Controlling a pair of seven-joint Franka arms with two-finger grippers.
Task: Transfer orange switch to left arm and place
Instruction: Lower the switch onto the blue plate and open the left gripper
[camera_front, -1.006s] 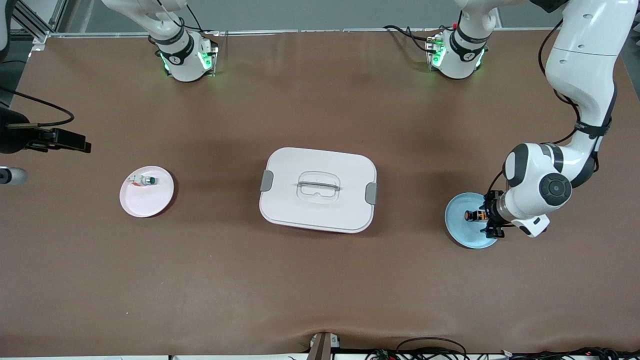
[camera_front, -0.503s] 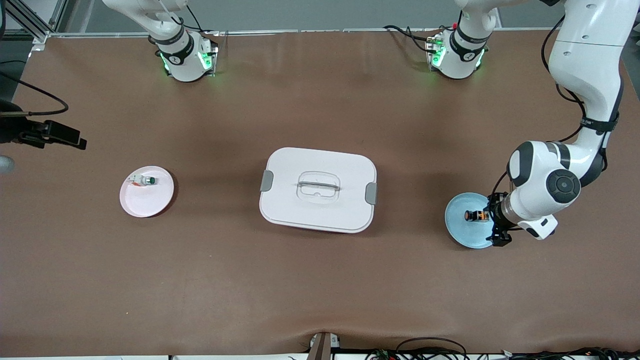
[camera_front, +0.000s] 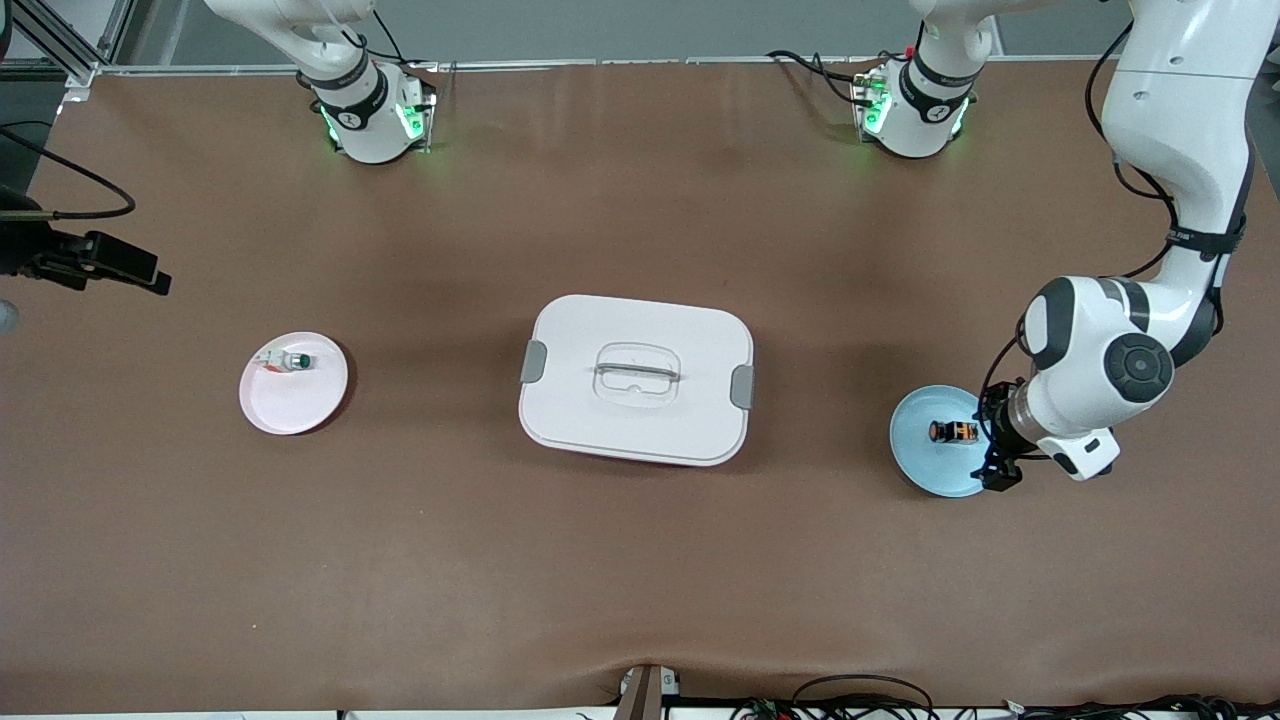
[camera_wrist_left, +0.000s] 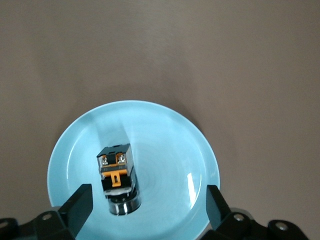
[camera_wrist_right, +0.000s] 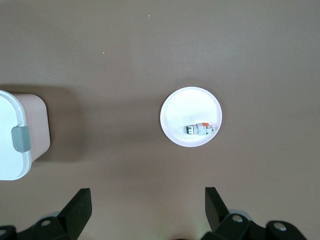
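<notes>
Currently, scene: a brown counter (camera_front: 640, 560) is seen with three things spread along it and two arms based along its upper edge in the front view.
Orange switch: the orange switch (camera_front: 951, 432) is laid on its side on the blue plate (camera_front: 920, 455), at the left arm's end of the counter; it is gripped by nothing.
Switch detail: in the left wrist view the orange switch (camera_wrist_left: 118, 177) is shown as a black body with an orange band and a round dark cap, resting inside the plate's rim (camera_wrist_left: 205, 150).
Left gripper: the left gripper (camera_front: 997, 440) is held low at the edge of the blue plate, just beside the switch; its fingers (camera_wrist_left: 77, 207) are spread wide, with the switch seen between them but not touched.
Box: the box (camera_front: 636, 378) is set at the middle of the counter, lid on, grey latches at both ends, well apart from both plates.
Pink plate: the pink plate (camera_front: 294, 383) is placed toward the right arm's end, carrying a small white part with a green button (camera_front: 287, 362).
Right gripper: the right gripper (camera_wrist_right: 147, 212) is held high over the counter near the pink plate, fingers (camera_wrist_right: 80, 207) spread and empty; this arm is waiting.
</notes>
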